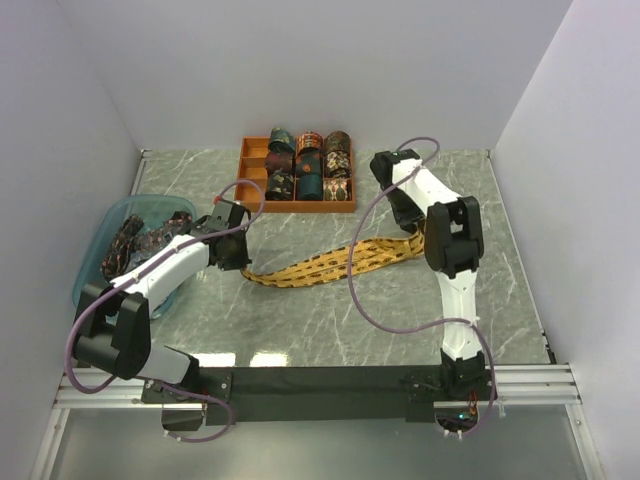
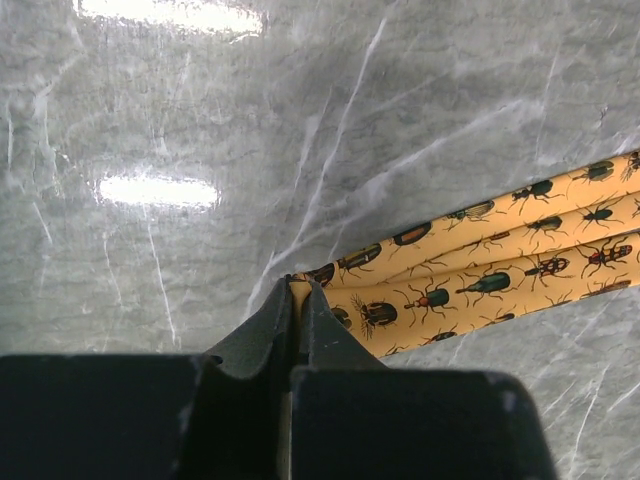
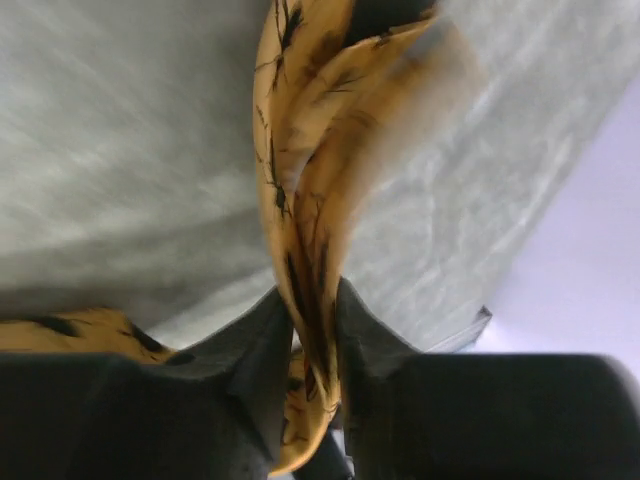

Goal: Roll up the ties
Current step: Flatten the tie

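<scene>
left claw (image 2: 298,292) pinching mustard tie (image 2: 480,270) end | right claw (image 3: 312,302) pinching same tie

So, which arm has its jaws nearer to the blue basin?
Left. The left arm has its jaws on the yellow beetle tie just right of the blue basin; the right arm grips the same tie far off to the right.

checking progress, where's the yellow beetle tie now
Top view: the mustard tie stretches across mid-table between left gripper and right gripper, both shut on it, nearer than the orange tray.
</scene>
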### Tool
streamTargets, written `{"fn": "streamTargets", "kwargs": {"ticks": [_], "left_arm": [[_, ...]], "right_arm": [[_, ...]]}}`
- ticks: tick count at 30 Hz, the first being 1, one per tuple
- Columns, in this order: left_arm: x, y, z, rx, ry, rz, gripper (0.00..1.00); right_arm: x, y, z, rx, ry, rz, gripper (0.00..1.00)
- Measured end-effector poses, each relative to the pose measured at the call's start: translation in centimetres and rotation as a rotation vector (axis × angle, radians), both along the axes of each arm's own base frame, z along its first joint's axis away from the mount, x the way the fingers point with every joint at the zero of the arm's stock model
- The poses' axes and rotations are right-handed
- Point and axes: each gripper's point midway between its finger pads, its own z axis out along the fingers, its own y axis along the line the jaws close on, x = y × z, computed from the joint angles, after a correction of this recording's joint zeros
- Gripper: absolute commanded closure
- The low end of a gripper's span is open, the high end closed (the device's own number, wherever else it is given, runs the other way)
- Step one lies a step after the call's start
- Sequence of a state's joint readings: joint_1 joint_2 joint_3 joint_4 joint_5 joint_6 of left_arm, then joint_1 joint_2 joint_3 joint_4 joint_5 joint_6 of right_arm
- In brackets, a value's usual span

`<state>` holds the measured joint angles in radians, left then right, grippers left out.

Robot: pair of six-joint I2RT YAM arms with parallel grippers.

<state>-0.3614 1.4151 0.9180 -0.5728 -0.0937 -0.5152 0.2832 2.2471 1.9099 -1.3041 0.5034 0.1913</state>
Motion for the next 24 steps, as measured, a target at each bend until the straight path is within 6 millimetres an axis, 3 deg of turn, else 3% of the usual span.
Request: {"fn": "streamTargets", "kwargs": {"ticks": [5, 11, 15, 19, 24], "left_arm": [[-0.3, 0.3, -0.2, 0.013, 0.014, 0.011, 0.99], [-0.7, 1.1, -0.4, 0.044, 0.030, 0.051, 0.99], [-1.0, 2.2, -0.4, 0.081, 0.038, 0.094, 0.99], [-1.1, 3.9, 0.0, 0.108, 0.036, 0.148, 0.99], [-0.8, 5.9, 0.9, 0.100, 0.013, 0.229, 0.99]], "right_arm": [[3.4, 2.2, -0.6, 0.103, -0.052, 0.037, 0.45], [6.2, 5.3, -0.5, 0.266, -0.152, 0.074, 0.44], [5.3, 6.1, -0.8, 0.394, -0.192, 0.053, 0.45], [4.8, 4.2, 1.6, 0.548, -0.305, -0.046, 0.49], [7.4, -0.1, 4.5, 0.663, -0.502, -0.173, 0.60]]}}
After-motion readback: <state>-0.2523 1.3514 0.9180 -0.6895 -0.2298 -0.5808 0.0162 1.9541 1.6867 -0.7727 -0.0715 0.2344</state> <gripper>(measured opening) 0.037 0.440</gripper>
